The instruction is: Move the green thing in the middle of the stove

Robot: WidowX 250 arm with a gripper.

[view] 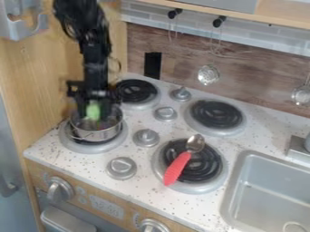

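In the camera view, the tool (94, 112) hung at the pot (100, 135), with the green thing (93, 108) directly at its lower end, by the pot's mouth. Whether the tool was clenched on the green thing or merely lowered around it could not be told, nor whether the green thing touched the pot's bottom. The pot sat upright below the tool on a burner (80, 146), which gave it a flat, broad seat; its raised wall probably kept the green thing from rolling off and meant that any grasp had to come from above. That would explain the downward aim. The spoon (177, 167) lay well apart from the tool, nearer the camera and to its right in the view, resting across another burner, its red handle toward the front edge; there it seemed out of the way of a short carry. The knobs (146, 137) ran in a slanting row beside the tool, through the middle of the stove (138, 155), so a set-down there would likely call for a gap between them. The arm (95, 59) came in from the top edge above the tool, leaned slightly at its upper part, then dropped nearly plumb through the wrist, a pose suited to a straight lift clear of the rim.
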